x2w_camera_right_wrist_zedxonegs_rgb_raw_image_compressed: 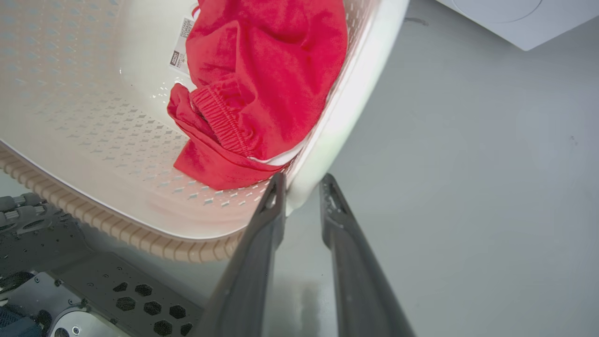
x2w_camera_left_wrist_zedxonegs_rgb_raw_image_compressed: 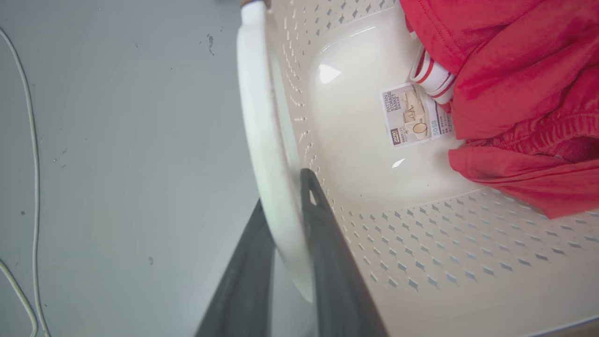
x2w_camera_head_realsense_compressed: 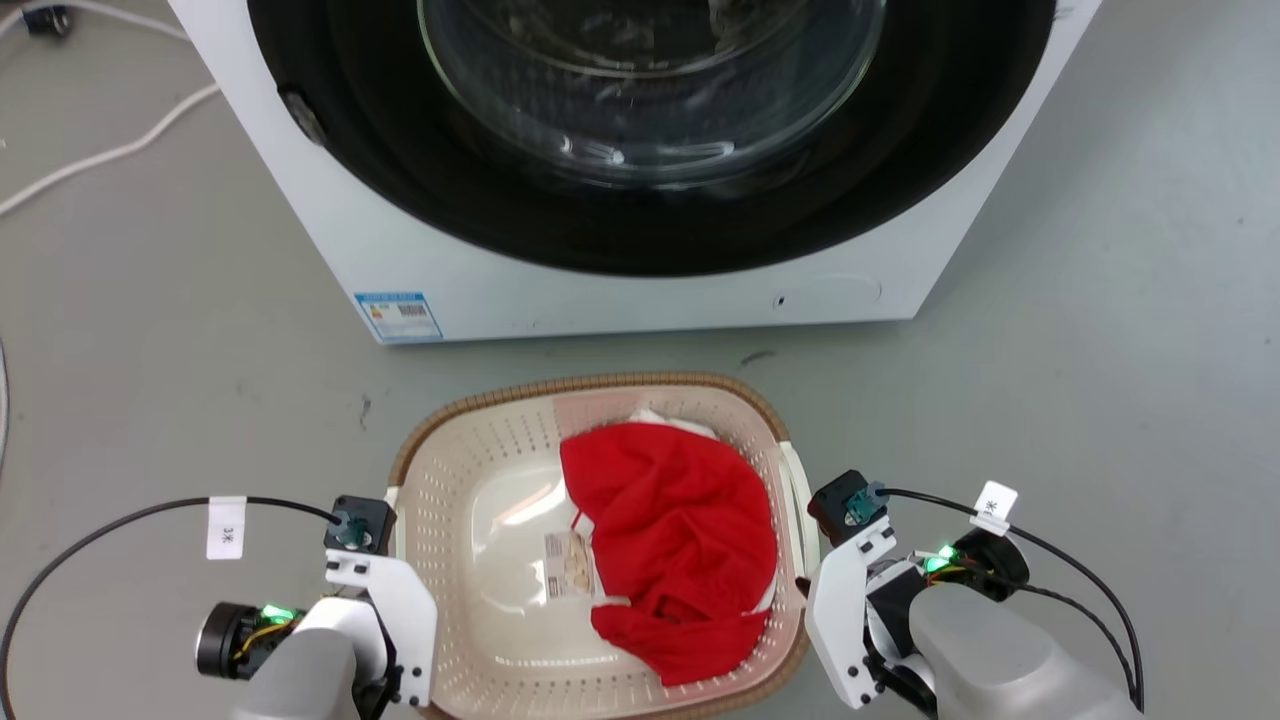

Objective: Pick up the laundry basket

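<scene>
Left claw (x2w_camera_left_wrist_zedxonegs_rgb_raw_image_compressed: 283, 192) is clamped on the left handle (x2w_camera_left_wrist_zedxonegs_rgb_raw_image_compressed: 262, 121). Right of it, between both claws, sits the laundry basket (x2w_camera_head_realsense_compressed: 480, 480) on the floor (x2w_camera_head_realsense_compressed: 1100, 350). The right claw (x2w_camera_right_wrist_zedxonegs_rgb_raw_image_compressed: 302, 180) straddles the right handle (x2w_camera_right_wrist_zedxonegs_rgb_raw_image_compressed: 355, 89); squeezing or not, I cannot tell.

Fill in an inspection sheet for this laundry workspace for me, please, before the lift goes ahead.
Surface: grey floor, a few dark marks.
Job's things: laundry basket in front of the washing machine, between both grippers.
Clutter: red garment in the basket's right half, edging over a sticker.
Grippers: left gripper clamps the left handle; right gripper straddles the right handle, contact unclear.
Cables: white cable on the floor at far left; black wrist lead loops beside the left arm.
Surroundings: the white washing machine, with a glass door, directly ahead.
</scene>
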Motion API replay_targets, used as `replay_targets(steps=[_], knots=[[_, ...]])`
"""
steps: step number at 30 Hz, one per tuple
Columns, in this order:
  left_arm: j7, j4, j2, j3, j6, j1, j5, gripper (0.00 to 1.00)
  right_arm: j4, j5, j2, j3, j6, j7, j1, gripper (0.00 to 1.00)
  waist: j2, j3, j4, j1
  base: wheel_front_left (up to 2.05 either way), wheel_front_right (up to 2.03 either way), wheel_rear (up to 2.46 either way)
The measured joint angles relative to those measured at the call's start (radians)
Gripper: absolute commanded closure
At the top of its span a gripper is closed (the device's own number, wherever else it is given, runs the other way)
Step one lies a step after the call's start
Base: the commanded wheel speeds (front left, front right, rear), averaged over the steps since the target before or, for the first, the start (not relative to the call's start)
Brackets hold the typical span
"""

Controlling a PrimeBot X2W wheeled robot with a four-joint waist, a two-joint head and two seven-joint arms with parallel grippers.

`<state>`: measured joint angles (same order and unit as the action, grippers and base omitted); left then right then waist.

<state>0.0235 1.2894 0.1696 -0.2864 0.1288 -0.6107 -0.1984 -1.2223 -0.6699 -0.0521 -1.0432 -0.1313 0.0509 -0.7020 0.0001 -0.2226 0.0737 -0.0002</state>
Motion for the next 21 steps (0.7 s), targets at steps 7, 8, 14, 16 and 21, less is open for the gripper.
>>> replay_targets(steps=[7, 8, 14, 16, 21], knots=[[-0.095, -0.007, -0.016, -0.075, -0.001, 0.035, -0.088, 1.0, -0.005, -0.043, -0.001, -0.034, 0.0, 0.071, 0.016, 1.0, 0.0, 0.084, 0.014, 0.0, 0.0, 0.0, 0.0], [-0.113, -0.012, -0.017, -0.089, -0.001, 0.041, -0.102, 1.0, -0.005, -0.049, -0.001, -0.038, 0.0, 0.084, 0.022, 1.0, 0.0, 0.094, 0.015, 0.0, 0.0, 0.0, 0.0], [-0.2, -0.059, -0.004, -0.172, -0.001, 0.075, -0.192, 1.0, -0.002, -0.091, -0.004, -0.07, 0.0, 0.147, 0.039, 1.0, 0.0, 0.146, 0.017, 0.0, 0.0, 0.0, 0.0], [-0.225, -0.075, 0.003, -0.201, -0.001, 0.087, -0.224, 1.0, 0.004, -0.104, -0.007, -0.085, 0.001, 0.178, 0.052, 1.0, 0.0, 0.163, 0.017, 0.0001, 0.0, 0.0, 0.0], [-0.291, -0.119, 0.022, -0.271, -0.001, 0.116, -0.305, 1.0, 0.033, -0.143, -0.023, -0.118, 0.001, 0.234, 0.066, 1.0, 0.0, 0.201, 0.02, 0.0001, 0.0, 0.0, 0.0]])
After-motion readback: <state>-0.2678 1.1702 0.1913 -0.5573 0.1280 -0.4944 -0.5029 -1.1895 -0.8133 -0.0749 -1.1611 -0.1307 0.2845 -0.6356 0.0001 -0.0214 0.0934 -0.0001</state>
